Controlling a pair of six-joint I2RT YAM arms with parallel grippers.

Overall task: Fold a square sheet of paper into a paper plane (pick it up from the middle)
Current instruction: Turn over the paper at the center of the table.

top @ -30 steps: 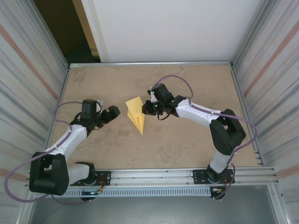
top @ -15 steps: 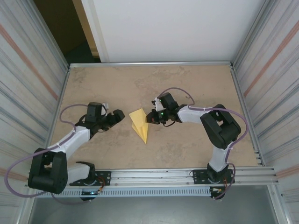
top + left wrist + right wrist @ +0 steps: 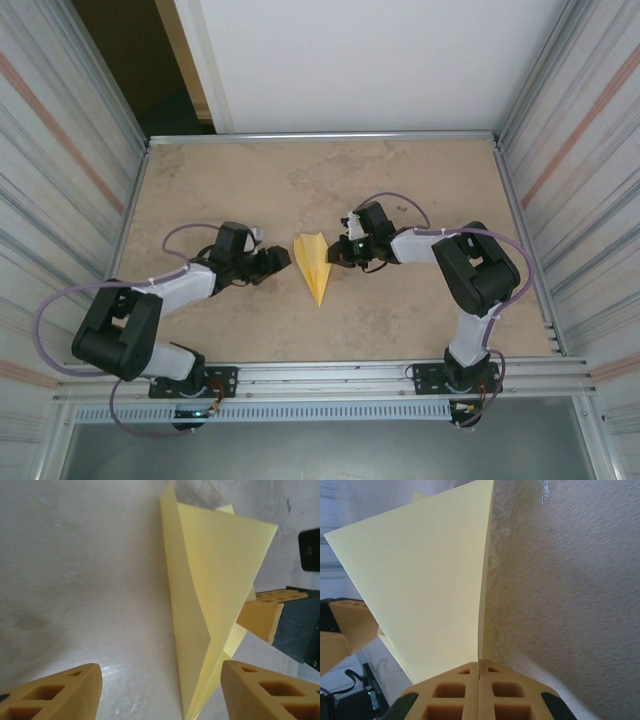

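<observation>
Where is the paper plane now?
In the top view, the paper plane sits centrally between the left claw and the right claw, which pinches it.

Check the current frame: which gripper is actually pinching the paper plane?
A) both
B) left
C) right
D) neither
C: the right gripper is shut with the edge of the paper plane running in between its fingers, while the left gripper stands open, its fingers apart just to the left of the plane.
</observation>
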